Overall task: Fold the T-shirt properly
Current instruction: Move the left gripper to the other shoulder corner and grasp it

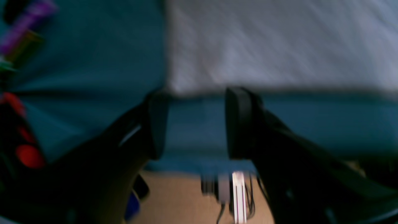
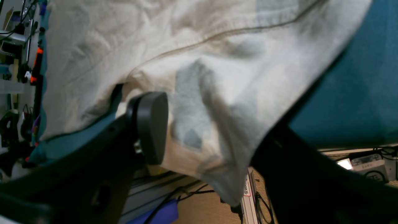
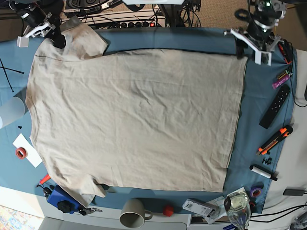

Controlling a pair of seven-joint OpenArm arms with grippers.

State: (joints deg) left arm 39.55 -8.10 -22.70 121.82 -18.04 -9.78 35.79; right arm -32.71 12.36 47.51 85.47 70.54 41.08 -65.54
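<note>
Currently the T-shirt (image 3: pixel 134 120) lies flat across the tablecloth (image 3: pixel 261 103), unfolded; right gripper (image 2: pixel 199 124) at the far-left corner is still open around the sleeve (image 3: pixel 81 40), probably to carry it inward; left gripper (image 1: pixel 194 124) at the far-right corner gapes, nothing between its jaws, just off the hem corner, presumably lining up a pinch.
</note>
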